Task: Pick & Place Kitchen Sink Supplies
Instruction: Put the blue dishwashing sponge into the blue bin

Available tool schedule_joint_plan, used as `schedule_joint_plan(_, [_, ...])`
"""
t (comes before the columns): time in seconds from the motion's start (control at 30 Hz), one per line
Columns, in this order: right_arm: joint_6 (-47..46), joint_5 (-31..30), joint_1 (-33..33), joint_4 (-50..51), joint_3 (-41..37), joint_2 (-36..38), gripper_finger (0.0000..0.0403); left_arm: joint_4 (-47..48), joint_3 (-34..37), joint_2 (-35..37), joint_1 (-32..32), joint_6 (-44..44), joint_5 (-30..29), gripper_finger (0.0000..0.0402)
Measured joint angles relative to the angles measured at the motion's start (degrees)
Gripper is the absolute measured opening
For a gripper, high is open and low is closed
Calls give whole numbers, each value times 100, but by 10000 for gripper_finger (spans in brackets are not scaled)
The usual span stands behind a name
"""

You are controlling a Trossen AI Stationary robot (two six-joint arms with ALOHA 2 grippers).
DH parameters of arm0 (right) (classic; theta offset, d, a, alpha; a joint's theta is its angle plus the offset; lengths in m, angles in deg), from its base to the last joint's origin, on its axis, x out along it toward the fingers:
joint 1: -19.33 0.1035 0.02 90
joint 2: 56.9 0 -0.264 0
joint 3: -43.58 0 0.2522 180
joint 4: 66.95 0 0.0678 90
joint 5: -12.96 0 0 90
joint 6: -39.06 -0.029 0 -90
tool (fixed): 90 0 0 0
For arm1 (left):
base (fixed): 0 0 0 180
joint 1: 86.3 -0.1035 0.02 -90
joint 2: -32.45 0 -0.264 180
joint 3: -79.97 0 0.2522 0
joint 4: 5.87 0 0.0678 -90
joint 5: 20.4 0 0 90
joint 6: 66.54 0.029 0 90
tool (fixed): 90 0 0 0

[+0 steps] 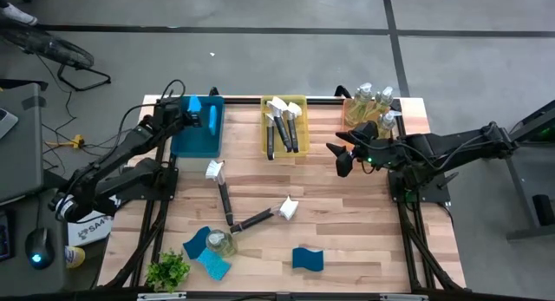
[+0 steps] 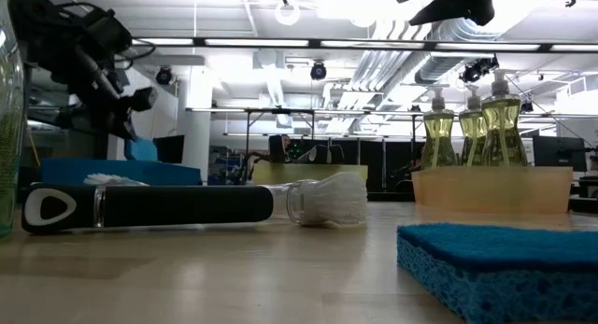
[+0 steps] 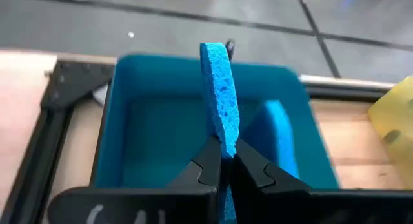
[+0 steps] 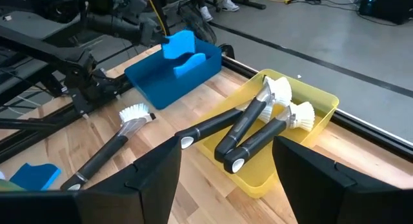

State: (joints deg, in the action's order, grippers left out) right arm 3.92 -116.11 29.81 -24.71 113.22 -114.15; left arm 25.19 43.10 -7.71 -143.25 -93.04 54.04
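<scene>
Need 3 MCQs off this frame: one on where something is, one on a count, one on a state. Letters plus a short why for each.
1. Where is the sponge that the left gripper holds?
A. Over the blue bin
B. On the table by the plant
C. In the yellow bin

2. How many dish brushes lie loose on the table, outside any bin?
A. None
B. Two
C. Five

3. How do the right gripper's fingers stand?
A. Shut on a bottle
B. Shut on a brush
C. Open, holding nothing

Answers:
1 A: the left gripper pinches a blue sponge on edge above the blue bin.
2 B: the high view shows one brush and a second brush on the wood; the others lie in the yellow bin.
3 C: the right gripper has its fingers spread, nothing between them, over the table near the yellow bin.
</scene>
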Motion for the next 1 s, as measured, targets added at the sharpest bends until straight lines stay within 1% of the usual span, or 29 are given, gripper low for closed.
schedule_joint_plan(0.2, [-87, 1, 0, -2, 0, 0, 238, -192, 338, -61, 2, -222, -16, 10])
schedule_joint_plan(0.27, [-87, 13, 2, 1, 0, 0, 238, -431, 402, -61, 2, -221, 62, 10])
schedule_joint_plan(0.57, [-87, 3, 2, 1, 0, 0, 238, -570, 419, -107, 12, -9, 203, 10])
schedule_joint_plan(0.67, [-90, -16, 1, 1, 0, 0, 238, -640, 419, -249, 178, -5, 238, 10])
schedule_joint_plan(0.73, [-90, -20, 1, -2, 0, 0, 238, -716, 419, -385, 346, -9, 79, 10])
schedule_joint_plan(0.87, [-109, -9, 0, 0, 0, 0, 238, -725, 419, -654, 639, -168, -473, 10])
schedule_joint_plan(1.0, [-111, 4, 2, -2, 0, 0, 238, -787, 419, -858, 811, -232, -764, 10])
